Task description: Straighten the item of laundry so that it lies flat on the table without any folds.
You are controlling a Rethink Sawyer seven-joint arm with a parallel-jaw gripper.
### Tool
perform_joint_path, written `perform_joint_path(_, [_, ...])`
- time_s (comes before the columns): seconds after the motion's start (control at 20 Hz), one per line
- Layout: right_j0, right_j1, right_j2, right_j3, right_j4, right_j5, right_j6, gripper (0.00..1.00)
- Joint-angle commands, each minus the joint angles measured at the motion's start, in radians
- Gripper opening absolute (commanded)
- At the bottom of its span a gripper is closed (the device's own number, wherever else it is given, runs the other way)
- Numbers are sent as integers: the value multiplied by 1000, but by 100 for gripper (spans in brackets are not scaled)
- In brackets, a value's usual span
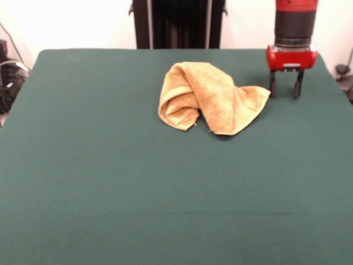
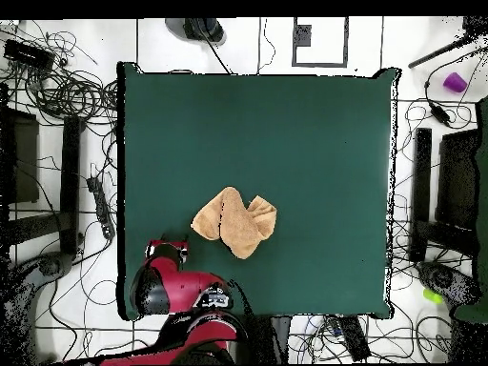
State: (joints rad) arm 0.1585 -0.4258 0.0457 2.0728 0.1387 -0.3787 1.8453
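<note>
The golden yellow-orange towel lies bunched and folded over itself on the dark green table, toward the far side near the middle. One corner points right toward my gripper. The gripper hangs just right of that corner, fingers open and empty, tips close to the table top. In the overhead view the towel is a crumpled lump and the red arm sits at the table's lower left edge. The gripper itself is visible at the tip of the arm there.
The robot's black pedestal stands behind the table's far edge. Cables and equipment lie on the floor around the table.
</note>
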Motion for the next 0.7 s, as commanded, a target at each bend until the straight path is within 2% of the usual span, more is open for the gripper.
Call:
perform_joint_path(0.05, [17,197,23,-49,36,-25,213,100])
perform_joint_path(0.25, [-6,118,45,11,22,24,218,100])
perform_joint_path(0.5, [-30,-37,66,101,25,123,221,100])
perform_joint_path(0.6, [-52,-79,69,123,17,152,212,100])
perform_joint_path(0.7, [-67,-84,75,129,7,147,207,100])
